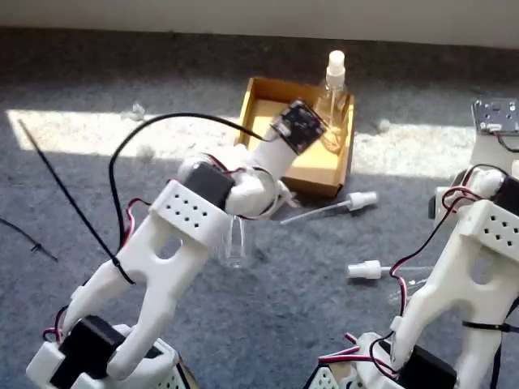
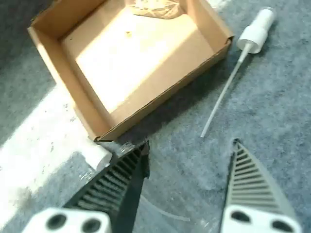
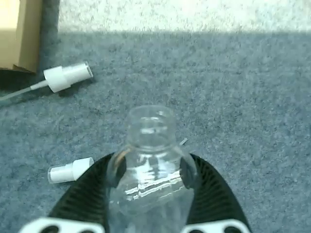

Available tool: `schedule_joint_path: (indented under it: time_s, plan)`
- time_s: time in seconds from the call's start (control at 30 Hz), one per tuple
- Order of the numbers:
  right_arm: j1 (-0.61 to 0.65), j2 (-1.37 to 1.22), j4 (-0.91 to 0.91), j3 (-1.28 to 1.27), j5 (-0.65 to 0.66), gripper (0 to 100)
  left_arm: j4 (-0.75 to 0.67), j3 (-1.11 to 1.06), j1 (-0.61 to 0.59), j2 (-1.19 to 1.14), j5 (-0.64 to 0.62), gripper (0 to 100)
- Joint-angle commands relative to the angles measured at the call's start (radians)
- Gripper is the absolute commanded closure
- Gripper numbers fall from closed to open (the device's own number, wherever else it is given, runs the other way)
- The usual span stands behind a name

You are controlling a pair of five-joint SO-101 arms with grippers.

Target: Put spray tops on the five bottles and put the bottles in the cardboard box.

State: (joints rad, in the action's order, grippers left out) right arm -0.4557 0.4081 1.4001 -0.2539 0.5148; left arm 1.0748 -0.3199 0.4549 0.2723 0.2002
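The right gripper (image 3: 151, 167) is clamped on an open-necked bottle (image 3: 150, 128) with its neck outward over the carpet (image 3: 243, 97), probably offering it for a spray top (image 1: 361, 200) lying right of centre in the high view. The left gripper (image 2: 189, 145) gapes wide and empty just outside the cardboard box (image 1: 263, 101) at upper centre, seemingly free to fetch one. A capped bottle (image 1: 334, 93) stands in the box's upper right corner.

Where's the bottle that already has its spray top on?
In the high view, the capped bottle stands upright inside the cardboard box, near its right wall.
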Motion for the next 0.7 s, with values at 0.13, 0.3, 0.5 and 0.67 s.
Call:
schedule_joint_path:
  time_s: [0.13, 0.3, 0.5, 0.67]
  plan:
    - [-0.097, 0.042, -0.219, -0.249, 0.061, 99.5, -0.261, -0.001, 0.056, -0.308, 0.055, 75]
    - [-0.101, 0.044, -0.251, -0.286, 0.063, 99.5, -0.264, 0.094, 0.107, -0.489, 0.055, 75]
    - [-0.094, 0.044, -0.251, -0.289, 0.063, 99.5, -0.269, 0.139, 0.11, -0.568, 0.055, 75]
    - [-0.094, 0.044, -0.251, -0.291, 0.063, 99.5, -0.269, 0.177, 0.11, -0.633, 0.055, 78]
